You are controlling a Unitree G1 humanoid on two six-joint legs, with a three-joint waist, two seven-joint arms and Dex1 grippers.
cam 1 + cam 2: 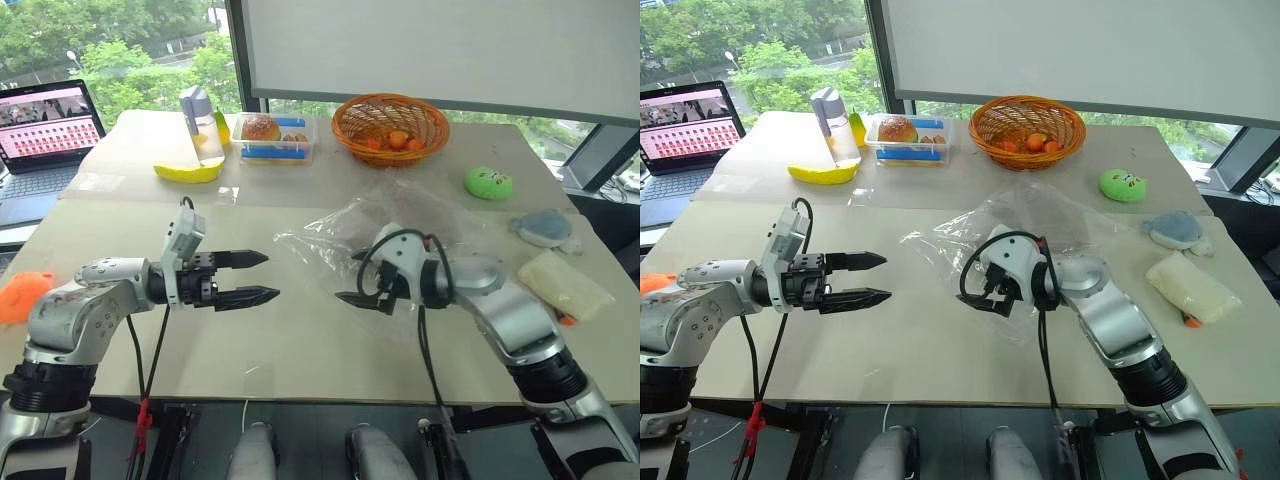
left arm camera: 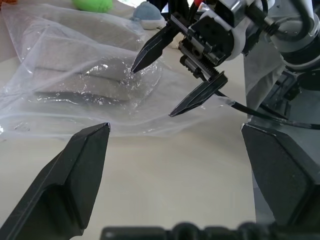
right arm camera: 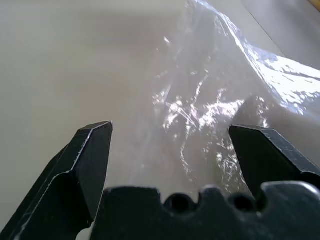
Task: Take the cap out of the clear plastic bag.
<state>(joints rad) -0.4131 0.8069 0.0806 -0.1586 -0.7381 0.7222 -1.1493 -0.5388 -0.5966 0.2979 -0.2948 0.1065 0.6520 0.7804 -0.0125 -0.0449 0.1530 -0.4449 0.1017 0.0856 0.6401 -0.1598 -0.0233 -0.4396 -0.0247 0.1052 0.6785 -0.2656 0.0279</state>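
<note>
The clear plastic bag (image 1: 385, 222) lies crinkled on the table, right of centre. Through the plastic the left wrist view shows the beige-grey fabric of the cap (image 2: 70, 60) inside the bag. My right gripper (image 1: 356, 278) stands open at the bag's near left edge. Its upper fingertip (image 2: 136, 66) rests against the plastic, and nothing is between the fingers. In its own wrist view the bag (image 3: 220, 85) lies just beyond the gripper (image 3: 170, 127). My left gripper (image 1: 270, 276) hovers open over bare table to the left of the bag, pointing toward the right gripper.
Along the far side stand an orange basket (image 1: 345, 130) of fruit, a clear food box (image 1: 273, 137), a bottle (image 1: 200, 125) and a banana (image 1: 187, 172). A green plush (image 1: 488, 183), a grey-blue plush (image 1: 543, 227) and a cream packet (image 1: 565, 284) lie on the right. A laptop (image 1: 45, 135) sits far left.
</note>
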